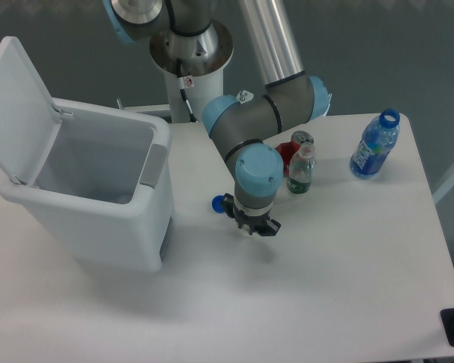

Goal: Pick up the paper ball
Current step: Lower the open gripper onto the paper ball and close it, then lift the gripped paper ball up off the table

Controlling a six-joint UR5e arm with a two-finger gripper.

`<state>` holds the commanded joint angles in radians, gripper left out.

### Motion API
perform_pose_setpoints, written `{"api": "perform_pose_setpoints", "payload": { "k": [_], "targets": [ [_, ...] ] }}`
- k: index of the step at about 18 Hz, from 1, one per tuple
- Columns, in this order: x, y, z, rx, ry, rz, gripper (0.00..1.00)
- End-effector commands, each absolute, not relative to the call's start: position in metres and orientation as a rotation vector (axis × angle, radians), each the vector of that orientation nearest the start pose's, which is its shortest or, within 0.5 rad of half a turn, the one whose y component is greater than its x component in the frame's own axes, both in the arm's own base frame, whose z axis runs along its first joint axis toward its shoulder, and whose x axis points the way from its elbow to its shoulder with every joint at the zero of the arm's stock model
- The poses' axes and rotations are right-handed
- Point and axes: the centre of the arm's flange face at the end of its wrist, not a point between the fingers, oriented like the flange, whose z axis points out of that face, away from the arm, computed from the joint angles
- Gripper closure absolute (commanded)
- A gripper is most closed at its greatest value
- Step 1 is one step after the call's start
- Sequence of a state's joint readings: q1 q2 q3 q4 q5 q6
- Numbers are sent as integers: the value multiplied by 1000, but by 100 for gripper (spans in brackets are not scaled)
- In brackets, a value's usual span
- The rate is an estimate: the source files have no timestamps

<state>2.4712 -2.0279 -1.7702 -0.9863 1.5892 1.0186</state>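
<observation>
White table (348,257), open bin (98,189), blue cap (217,203), two bottles, red can (289,155)

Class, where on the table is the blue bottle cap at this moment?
The blue bottle cap lies on the white table near its middle, just left of the tool in the camera view, between the tool and the open white bin.

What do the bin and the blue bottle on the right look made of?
The bin looks like white moulded plastic, smooth and faintly glossy, with a hinged lid standing open. The blue bottle seems clear tinted plastic: light passes through it, and its neck is capped.
</observation>
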Motion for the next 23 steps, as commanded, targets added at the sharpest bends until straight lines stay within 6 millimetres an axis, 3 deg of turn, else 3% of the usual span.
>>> {"api": "perform_pose_setpoints", "payload": {
  "k": [5,8,11,15,19,23],
  "targets": [
    [-390,472,211,-3176,179,-45,100],
    [-402,476,256,-3125,165,60,100],
    [-409,479,278,-3093,251,114,100],
    [-414,467,328,-3026,309,210,100],
    [-407,455,380,-2912,333,256,100],
    [-393,446,407,-2902,337,250,100]
  ]
}}
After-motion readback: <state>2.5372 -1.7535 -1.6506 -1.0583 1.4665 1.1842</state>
